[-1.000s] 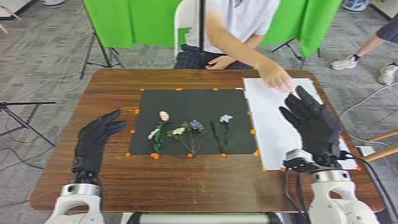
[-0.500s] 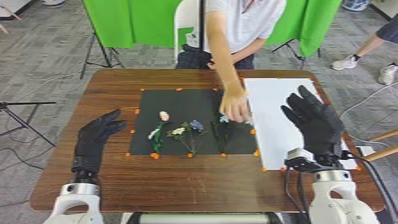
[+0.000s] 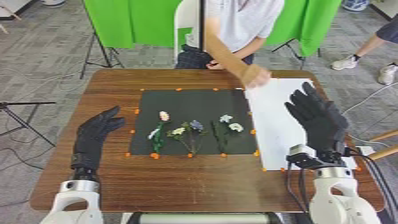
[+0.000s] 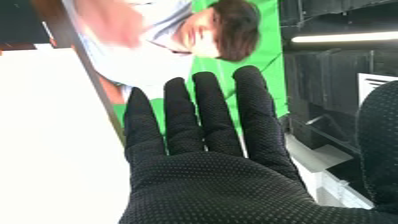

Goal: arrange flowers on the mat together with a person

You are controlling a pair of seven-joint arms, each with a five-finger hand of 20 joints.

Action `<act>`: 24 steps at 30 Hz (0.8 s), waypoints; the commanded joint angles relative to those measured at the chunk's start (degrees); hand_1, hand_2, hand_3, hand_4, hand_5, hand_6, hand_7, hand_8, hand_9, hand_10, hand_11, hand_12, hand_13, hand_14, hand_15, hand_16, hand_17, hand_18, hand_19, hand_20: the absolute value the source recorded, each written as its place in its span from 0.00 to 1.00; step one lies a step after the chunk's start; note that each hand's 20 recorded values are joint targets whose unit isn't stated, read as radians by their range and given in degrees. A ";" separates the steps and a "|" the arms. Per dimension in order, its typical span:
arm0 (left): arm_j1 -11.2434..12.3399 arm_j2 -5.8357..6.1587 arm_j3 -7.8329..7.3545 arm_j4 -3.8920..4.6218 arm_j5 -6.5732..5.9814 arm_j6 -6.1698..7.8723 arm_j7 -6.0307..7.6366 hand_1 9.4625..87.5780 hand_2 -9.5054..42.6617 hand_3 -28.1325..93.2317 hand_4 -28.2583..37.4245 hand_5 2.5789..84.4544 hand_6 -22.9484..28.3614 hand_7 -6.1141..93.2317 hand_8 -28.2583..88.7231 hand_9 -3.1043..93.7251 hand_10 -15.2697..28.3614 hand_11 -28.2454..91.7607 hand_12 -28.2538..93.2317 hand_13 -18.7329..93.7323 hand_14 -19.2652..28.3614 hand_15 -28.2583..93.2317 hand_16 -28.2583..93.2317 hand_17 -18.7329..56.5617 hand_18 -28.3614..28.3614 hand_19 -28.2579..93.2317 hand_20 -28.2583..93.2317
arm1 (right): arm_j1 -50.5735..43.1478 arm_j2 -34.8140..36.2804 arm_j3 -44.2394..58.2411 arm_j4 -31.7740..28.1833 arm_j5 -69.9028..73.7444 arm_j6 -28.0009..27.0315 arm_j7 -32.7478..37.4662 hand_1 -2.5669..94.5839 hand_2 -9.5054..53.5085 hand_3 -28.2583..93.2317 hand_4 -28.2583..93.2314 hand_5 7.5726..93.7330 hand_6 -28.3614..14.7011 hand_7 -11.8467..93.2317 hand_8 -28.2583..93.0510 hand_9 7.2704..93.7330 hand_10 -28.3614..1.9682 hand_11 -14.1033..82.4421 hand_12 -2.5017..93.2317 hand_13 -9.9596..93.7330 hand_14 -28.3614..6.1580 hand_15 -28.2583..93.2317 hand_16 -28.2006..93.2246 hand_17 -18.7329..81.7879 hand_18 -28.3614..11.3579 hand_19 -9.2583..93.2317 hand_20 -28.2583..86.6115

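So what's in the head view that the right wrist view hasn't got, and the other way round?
Head view: the left robot hand, mostly closed at the table's left side, and the flowers lying on the mat.
Right wrist view: a lit strip light against a dark background, and the person's head.
Both: the right robot hand, open; the white sheet; the person's shirt; the green cloth.

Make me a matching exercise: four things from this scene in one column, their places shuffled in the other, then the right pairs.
Things
1. dark mat
2. white sheet
3. robot's left hand
4. person's hand

Places
A. at the sheet's far end
B. under the flowers
C. left of the mat
D. alongside the mat's right edge

Right pairs: 1-B; 2-D; 3-C; 4-A
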 commanded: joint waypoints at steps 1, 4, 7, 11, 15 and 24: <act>-0.32 -0.54 0.09 0.70 0.21 -0.57 -0.55 0.17 0.33 0.77 0.01 0.58 0.52 0.20 0.19 0.58 0.71 0.41 0.34 0.53 0.80 0.41 0.22 0.38 0.72 0.33 0.38 | 0.30 -0.43 0.26 0.05 -0.33 0.34 -0.70 0.10 0.22 0.85 0.08 0.38 0.66 0.20 0.16 0.37 0.47 0.19 0.13 0.37 0.49 0.31 0.28 0.35 0.34 0.13 0.45; -0.94 -0.97 0.11 1.07 0.18 -0.75 -0.42 0.17 0.33 0.77 0.01 0.58 0.52 0.20 0.19 0.58 0.71 0.41 0.34 0.53 0.80 0.41 0.22 0.38 0.72 0.33 0.38 | 0.39 -0.64 0.28 0.04 -0.36 0.39 -0.84 0.10 0.22 0.85 0.08 0.38 0.65 0.20 0.16 0.37 0.47 0.19 0.13 0.38 0.48 0.32 0.28 0.35 0.34 0.13 0.45; -1.28 -1.21 0.09 1.26 0.22 -0.68 -0.26 0.17 0.32 0.77 0.01 0.58 0.52 0.20 0.19 0.58 0.71 0.41 0.34 0.53 0.80 0.41 0.22 0.38 0.72 0.33 0.38 | 1.02 -0.68 0.21 0.33 -0.43 0.33 -0.88 0.10 0.22 0.85 0.08 0.39 0.65 0.20 0.16 0.37 0.47 0.19 0.13 0.38 0.48 0.32 0.28 0.35 0.34 0.13 0.45; -1.57 -1.43 0.00 1.39 0.29 -0.66 -0.08 0.17 0.32 0.77 0.01 0.58 0.52 0.20 0.19 0.58 0.71 0.41 0.34 0.53 0.80 0.41 0.22 0.38 0.72 0.33 0.38 | 1.51 -0.79 0.33 0.47 -0.52 0.13 -1.02 0.10 0.22 0.85 0.08 0.40 0.64 0.21 0.16 0.38 0.47 0.19 0.13 0.38 0.48 0.32 0.28 0.35 0.34 0.13 0.45; -1.29 -1.47 -0.10 1.20 0.33 -0.63 0.17 0.17 0.32 0.77 0.02 0.58 0.52 0.20 0.19 0.58 0.71 0.41 0.34 0.53 0.80 0.41 0.22 0.37 0.72 0.33 0.38 | 1.39 -0.69 0.55 0.37 -0.32 0.00 -0.66 0.10 0.22 0.85 0.08 0.44 0.64 0.21 0.16 0.40 0.45 0.19 0.14 0.39 0.48 0.32 0.29 0.36 0.34 0.13 0.45; -1.13 -1.40 -0.02 1.16 0.35 -0.66 0.24 0.17 0.32 0.77 0.02 0.58 0.52 0.20 0.19 0.58 0.71 0.41 0.34 0.53 0.80 0.42 0.22 0.37 0.73 0.33 0.38 | 2.00 -0.56 0.30 0.49 -0.85 0.26 -0.16 0.10 0.23 0.85 0.08 0.48 0.63 0.22 0.16 0.46 0.45 0.21 0.14 0.43 0.46 0.34 0.29 0.36 0.33 0.13 0.46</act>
